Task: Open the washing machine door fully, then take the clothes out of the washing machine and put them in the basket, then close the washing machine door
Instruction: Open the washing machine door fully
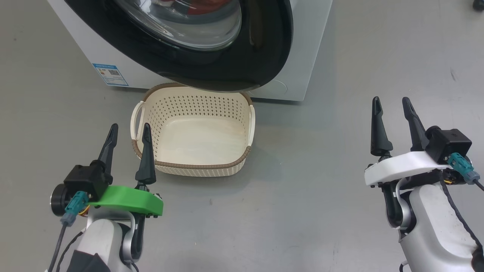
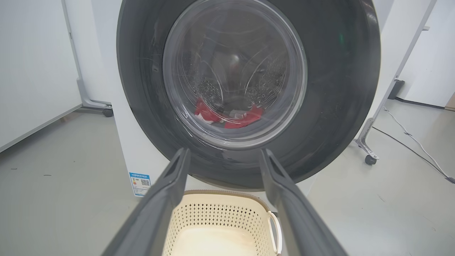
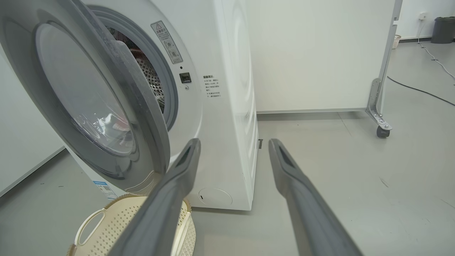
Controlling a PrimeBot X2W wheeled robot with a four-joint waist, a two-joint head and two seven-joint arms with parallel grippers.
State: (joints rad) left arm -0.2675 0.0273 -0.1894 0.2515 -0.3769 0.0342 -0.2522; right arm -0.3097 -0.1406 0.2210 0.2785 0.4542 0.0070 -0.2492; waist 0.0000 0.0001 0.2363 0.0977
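The washing machine point(image 1: 302, 56) stands at the top of the head view, and its door point(image 1: 264, 49), black-rimmed with a glass bowl, hangs ajar over the basket. In the right wrist view the door point(image 3: 85, 103) stands partly swung out from the porthole of the washing machine point(image 3: 227, 106). Red clothes point(image 2: 245, 115) lie in the drum behind the glass of the door point(image 2: 341, 89). The cream basket point(image 1: 196, 165) sits empty on the floor below. My left gripper point(image 1: 130, 127) is open at the basket's left handle. My right gripper point(image 1: 390, 100) is open, far right of the machine.
A blue label point(image 1: 110, 74) marks the washer's front. White partition panels on castors point(image 3: 382, 128) flank the machine, with a cable point(image 3: 419, 90) across the grey floor and a dark bin point(image 3: 442, 30) in the far corner. Open floor lies to the right of the basket point(image 3: 106, 227).
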